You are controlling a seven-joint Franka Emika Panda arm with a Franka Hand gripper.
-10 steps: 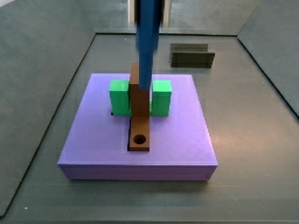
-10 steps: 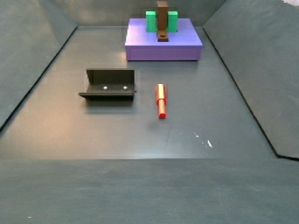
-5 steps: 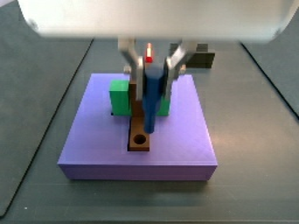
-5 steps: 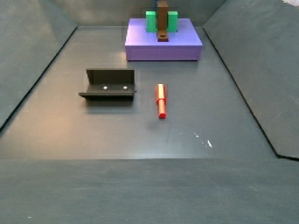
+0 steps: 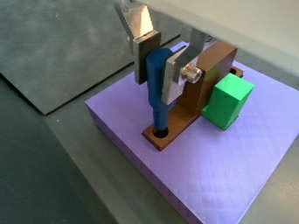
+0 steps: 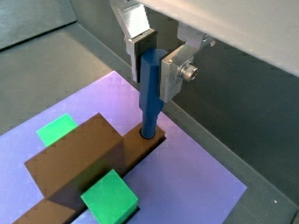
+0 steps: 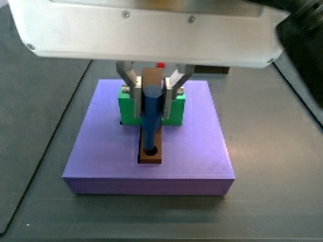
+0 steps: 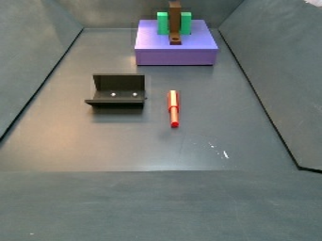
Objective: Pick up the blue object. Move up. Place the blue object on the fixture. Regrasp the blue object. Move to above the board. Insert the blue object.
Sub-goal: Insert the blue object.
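Lavender board (image 7: 190,151), far end of floor, bare margins all round | gripper (image 5: 162,68) above brown bar (image 6: 87,166), fingers clamping upright blue object (image 6: 152,92), lower tip in bar's hole | fixture (image 8: 116,91) and red peg (image 8: 174,107) well apart, nearer

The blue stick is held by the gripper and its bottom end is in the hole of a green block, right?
Almost. The gripper does hold the blue object, but its lower end sits in the hole of the brown bar, not a green block. Both wrist views show this.
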